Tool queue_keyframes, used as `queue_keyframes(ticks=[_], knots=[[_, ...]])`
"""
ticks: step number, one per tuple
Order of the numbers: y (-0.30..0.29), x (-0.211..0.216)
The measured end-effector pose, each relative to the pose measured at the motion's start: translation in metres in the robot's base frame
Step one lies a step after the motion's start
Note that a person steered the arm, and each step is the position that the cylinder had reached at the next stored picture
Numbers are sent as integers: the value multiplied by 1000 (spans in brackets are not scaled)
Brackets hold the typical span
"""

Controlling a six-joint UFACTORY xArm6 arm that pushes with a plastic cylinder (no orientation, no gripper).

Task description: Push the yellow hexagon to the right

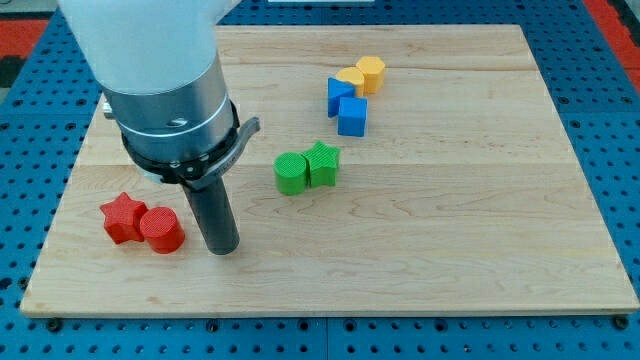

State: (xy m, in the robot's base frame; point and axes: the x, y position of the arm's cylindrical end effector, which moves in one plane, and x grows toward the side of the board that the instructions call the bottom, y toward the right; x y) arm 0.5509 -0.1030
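My tip (222, 250) rests on the table (450, 260) at lower left, just beside the red cylinder (161, 229) and red star (122, 216), touching nothing; there is no hand to open. The yellow hexagon (371, 72) sits upright at upper centre, against a yellow block (350, 78) and blue blocks (347, 105).

Single high, angled view over board (480, 250)

A robotics lab bench: a wooden board (480, 250) lies on a blue perforated mounting table (610, 60).
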Motion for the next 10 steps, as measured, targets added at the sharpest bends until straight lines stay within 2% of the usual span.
queue_keyframes(ticks=[2,4,5,6,7,9,10], knots=[[-24,0],[-3,0],[34,-2],[22,-14],[15,-52],[24,-194],[59,-241]])
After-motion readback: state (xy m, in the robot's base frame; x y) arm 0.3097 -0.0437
